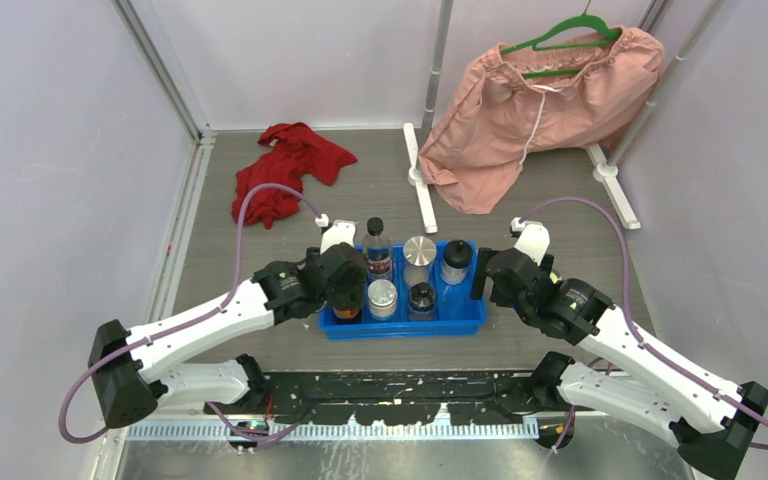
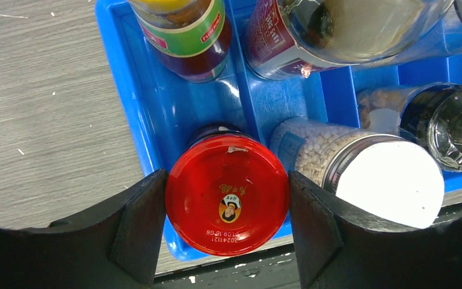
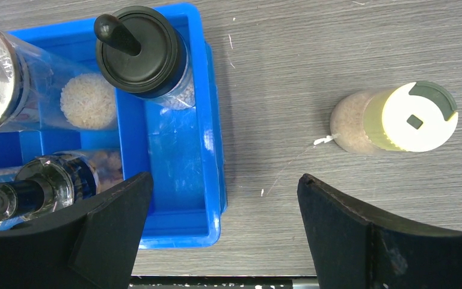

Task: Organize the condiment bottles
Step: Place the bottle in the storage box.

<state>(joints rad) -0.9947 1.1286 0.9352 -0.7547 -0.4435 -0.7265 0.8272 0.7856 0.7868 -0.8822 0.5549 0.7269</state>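
A blue tray holds several condiment bottles: a clear one with a black cap, a silver-capped one, a black-topped one, a silver-lidded jar and a dark bottle. My left gripper is shut on a red-capped jar standing in the tray's near left compartment. My right gripper is open and empty over the tray's near right corner. A beige bottle with a pale yellow cap stands on the table right of the tray.
A red cloth lies at the back left. Pink shorts on a green hanger hang from a rack whose white feet rest behind the tray. White walls close in both sides.
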